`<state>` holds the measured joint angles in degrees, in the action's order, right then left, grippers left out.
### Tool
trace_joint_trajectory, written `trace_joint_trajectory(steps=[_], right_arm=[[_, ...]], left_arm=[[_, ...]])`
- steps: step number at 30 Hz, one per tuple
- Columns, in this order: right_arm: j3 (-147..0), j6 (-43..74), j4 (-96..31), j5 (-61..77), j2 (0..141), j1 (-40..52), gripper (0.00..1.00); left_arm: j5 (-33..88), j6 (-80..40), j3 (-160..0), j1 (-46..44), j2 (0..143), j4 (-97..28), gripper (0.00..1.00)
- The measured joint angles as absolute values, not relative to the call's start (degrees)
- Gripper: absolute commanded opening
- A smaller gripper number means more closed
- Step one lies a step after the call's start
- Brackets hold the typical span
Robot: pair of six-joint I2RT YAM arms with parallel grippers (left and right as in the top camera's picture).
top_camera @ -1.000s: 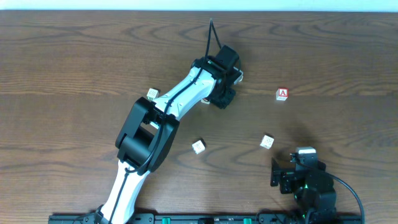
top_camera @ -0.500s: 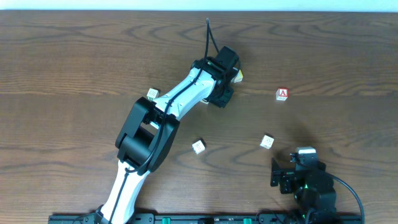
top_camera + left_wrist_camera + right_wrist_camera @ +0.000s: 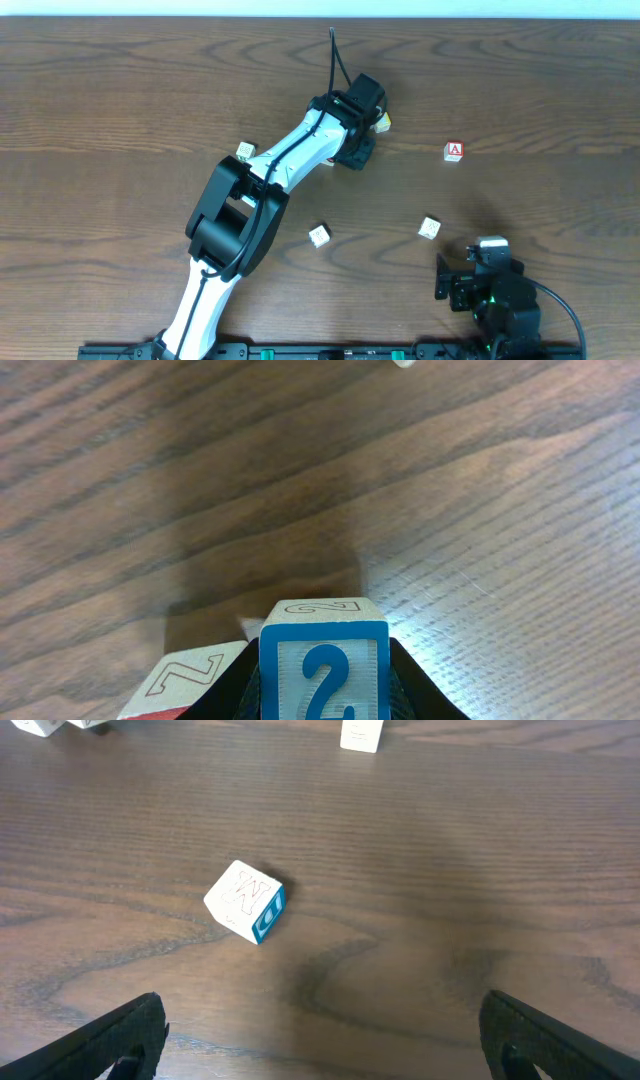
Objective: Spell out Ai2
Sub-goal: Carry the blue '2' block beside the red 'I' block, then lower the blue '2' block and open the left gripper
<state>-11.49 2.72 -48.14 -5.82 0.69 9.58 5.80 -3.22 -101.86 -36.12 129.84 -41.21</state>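
My left gripper point(image 3: 325, 705) is shut on the blue-framed "2" block point(image 3: 325, 670), which fills the gap between the jaws low over the table. In the overhead view the gripper point(image 3: 366, 128) hides this block. The red-framed "A" block point(image 3: 454, 151) lies on the table to its right, apart from it. No "I" face shows in any view. My right gripper point(image 3: 330, 1050) is open and empty, its fingers point(image 3: 120, 1040) wide apart; it sits at the front right of the table point(image 3: 478, 283).
A cube with an outlined "Z" and a red side point(image 3: 190, 675) lies against the left jaw. A yellow-topped cube point(image 3: 384, 122) sits beside the left gripper. Pale cubes lie here point(image 3: 245, 150), here point(image 3: 319, 235) and here point(image 3: 430, 227); the last shows a blue side point(image 3: 246, 900).
The left wrist has shifted slightly up and left, so the yellow-topped cube beside it shows more. The right arm and the other cubes have not moved.
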Motion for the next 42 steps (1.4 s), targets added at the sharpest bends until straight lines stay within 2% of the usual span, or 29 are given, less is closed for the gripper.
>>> trace_joint_trajectory(steps=[19, 42], right_arm=[[-11.49, 2.72, -48.16, -5.85, 0.69, 9.58, 0.99], [-11.49, 2.72, -48.16, -5.85, 0.69, 9.58, 0.99]], left_arm=[[4.05, -4.89, -101.86, -36.10, 129.84, -40.88, 0.08], [0.86, -21.34, -101.86, -36.29, 129.84, -41.28, 0.06]])
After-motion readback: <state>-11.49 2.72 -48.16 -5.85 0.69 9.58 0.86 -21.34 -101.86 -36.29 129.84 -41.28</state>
